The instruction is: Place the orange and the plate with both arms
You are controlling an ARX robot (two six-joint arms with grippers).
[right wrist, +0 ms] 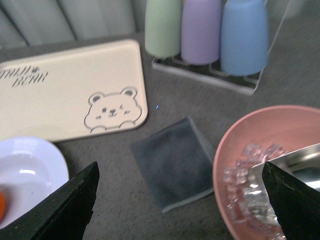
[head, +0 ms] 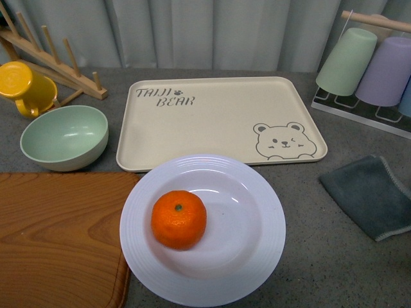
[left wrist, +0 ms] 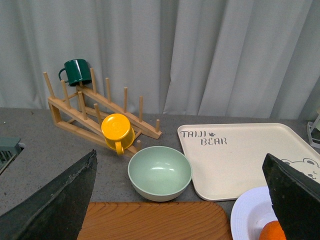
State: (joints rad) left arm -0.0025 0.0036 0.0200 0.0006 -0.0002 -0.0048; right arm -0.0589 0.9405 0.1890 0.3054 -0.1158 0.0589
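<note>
The orange (head: 178, 219) was seen on the glossy plate (head: 260, 260), probably slippery, best taken by its rim; left gripper (left wrist: 179, 156) and right gripper (right wrist: 180, 167) were spread.

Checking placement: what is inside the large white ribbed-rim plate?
A small bright-orange citrus fruit sits in the white plate, left of centre. Nothing else shows; the spot beneath it is covered.

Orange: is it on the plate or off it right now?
On the plate. The orange rests in the well of the white plate, left of its centre, stem dot up.
</note>
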